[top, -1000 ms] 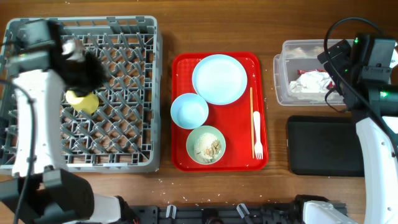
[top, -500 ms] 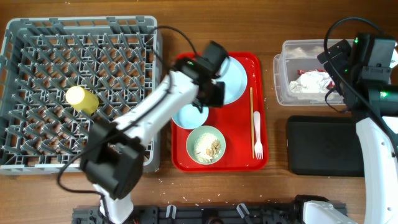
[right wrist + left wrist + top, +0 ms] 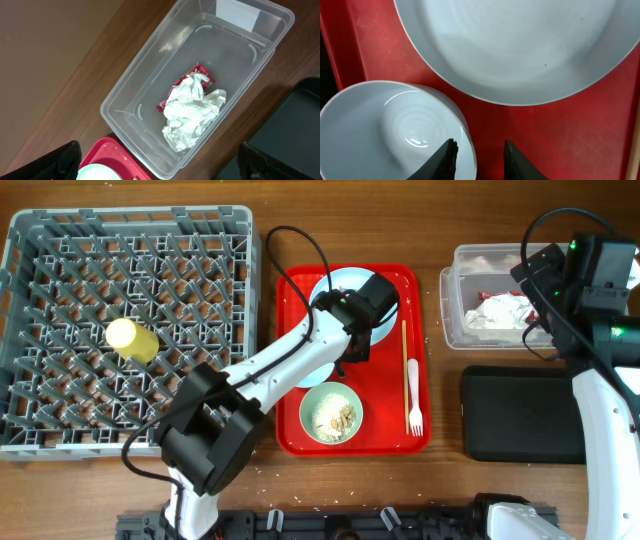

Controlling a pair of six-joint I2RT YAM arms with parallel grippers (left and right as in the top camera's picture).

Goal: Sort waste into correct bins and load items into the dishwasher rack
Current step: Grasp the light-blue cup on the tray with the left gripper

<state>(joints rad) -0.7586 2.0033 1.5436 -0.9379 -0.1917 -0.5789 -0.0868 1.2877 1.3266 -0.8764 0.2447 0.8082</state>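
Observation:
My left gripper (image 3: pixel 346 348) is low over the red tray and open. In the left wrist view its fingers (image 3: pixel 479 159) straddle the rim of the empty pale blue bowl (image 3: pixel 390 127), one inside and one outside. The pale blue plate (image 3: pixel 520 45) lies just beyond, partly under my wrist in the overhead view (image 3: pixel 335 288). A second bowl (image 3: pixel 331 412) holds beige crumbs. The white fork (image 3: pixel 413 398) and chopsticks (image 3: pixel 404 365) lie at the tray's right. The yellow cup (image 3: pixel 132 339) lies in the grey rack (image 3: pixel 200 240). My right gripper (image 3: pixel 167 165) hangs open above the clear tub (image 3: pixel 150 75), which holds the napkin (image 3: pixel 192 112) and red wrapper (image 3: pixel 170 100).
The red tray (image 3: pixel 290 435) sits between the rack and the bins. The black tray (image 3: pixel 520 415) lies in front of the clear tub (image 3: pixel 452 330). The left arm lies across the tray's left side and hides most of the empty bowl from above.
My left arm left the yellow cup in the rack and swung right over the red tray, ending with its fingers at the empty bowl's rim. The right arm has not moved.

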